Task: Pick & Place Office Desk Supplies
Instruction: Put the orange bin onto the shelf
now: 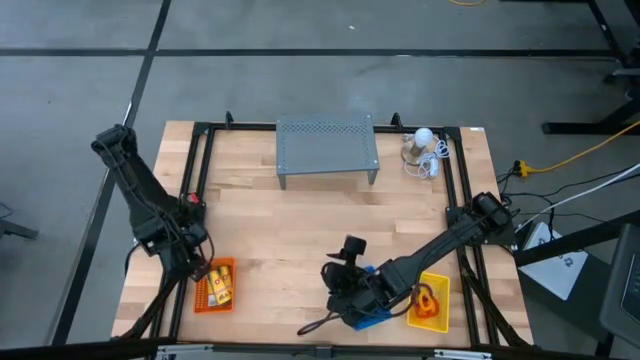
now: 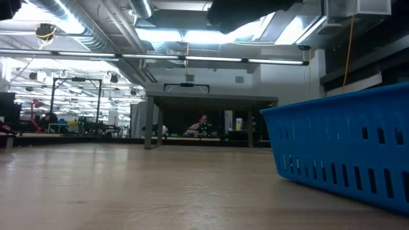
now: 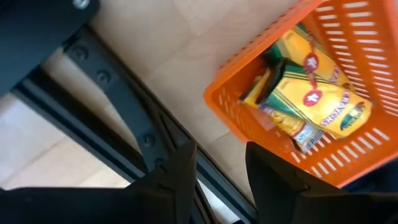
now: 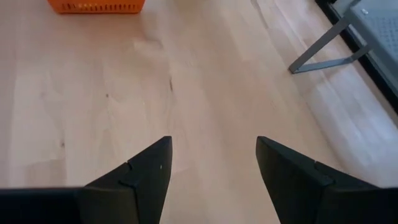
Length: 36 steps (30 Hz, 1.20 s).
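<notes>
Looking straight down in the high view, the wooden table (image 1: 300,230) is carrying an orange basket (image 1: 214,286) at about seven o'clock, with yellow packets (image 1: 220,284) lying inside it, and the left gripper (image 1: 196,268) is hanging just beside that basket's outer edge. At about five o'clock the right gripper (image 1: 338,285) is sitting over a blue basket (image 1: 368,314), and a yellow tray (image 1: 430,302) with an orange item in it is lying just beside that. A grey perforated shelf (image 1: 327,147) is standing at twelve o'clock, and a white bulb with cord (image 1: 424,151) is resting at about one o'clock. In the low view the blue basket (image 2: 345,144) is filling the three o'clock side, and a person is sitting far back in the room. In the left wrist view the left gripper (image 3: 219,167) is standing with its fingers apart and nothing between them, over the table's black frame rail, and the crayon-style yellow packets (image 3: 314,102) are lying in the orange basket (image 3: 249,118) nearby. In the right wrist view the right gripper (image 4: 213,163) is holding its fingers wide apart and empty above bare wood, with the orange basket (image 4: 96,6) well apart.
</notes>
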Tool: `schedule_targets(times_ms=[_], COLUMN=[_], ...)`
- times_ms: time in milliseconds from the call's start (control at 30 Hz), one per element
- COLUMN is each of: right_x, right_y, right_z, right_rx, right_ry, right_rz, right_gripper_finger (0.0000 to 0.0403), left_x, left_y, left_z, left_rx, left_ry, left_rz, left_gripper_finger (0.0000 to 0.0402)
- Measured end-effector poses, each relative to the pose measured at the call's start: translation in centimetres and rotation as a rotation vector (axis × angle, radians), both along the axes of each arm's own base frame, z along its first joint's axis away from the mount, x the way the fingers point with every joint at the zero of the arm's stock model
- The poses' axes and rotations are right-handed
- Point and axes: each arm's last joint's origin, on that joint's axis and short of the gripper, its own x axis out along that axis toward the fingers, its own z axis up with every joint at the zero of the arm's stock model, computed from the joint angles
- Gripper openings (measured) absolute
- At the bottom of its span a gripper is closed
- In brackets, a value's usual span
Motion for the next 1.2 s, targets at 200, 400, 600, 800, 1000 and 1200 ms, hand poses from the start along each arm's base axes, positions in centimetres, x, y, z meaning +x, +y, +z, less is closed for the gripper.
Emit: schedule_targets(times_ms=[200,400,600,800,1000,1200], right_x=[0.8,1.5,2.2,2.3,2.2,2.2], right_y=[-1.0,-1.7,-2.4,-2.4,-2.3,-2.3], right_z=[0.1,0.2,0.4,0.3,0.3,0.3], right_rx=[-0.022,-0.033,-0.007,0.032,0.032,0.033], right_ry=[0.000,-0.005,-0.017,-0.002,-0.003,-0.003], right_rz=[0.003,0.004,0.010,0.029,0.030,0.030], right_gripper_finger=[0.0233,0.0233,0.0233,0.0233,0.0233,0.0233], left_x=[-0.3,0.2,0.7,0.9,1.0,1.2], left_y=[-0.8,-1.9,-2.7,-3.3,-3.5,-3.4], left_z=[-0.4,-0.8,-1.7,-3.0,-3.7,-3.7], left_rx=[0.009,-0.002,0.037,0.081,0.100,0.125], left_ry=[0.048,0.018,0.042,0.126,0.147,0.079], left_rz=[0.093,0.155,0.181,0.190,0.190,0.162], left_gripper_finger=[0.0137,0.0137,0.0137,0.0137,0.0135,0.0110])
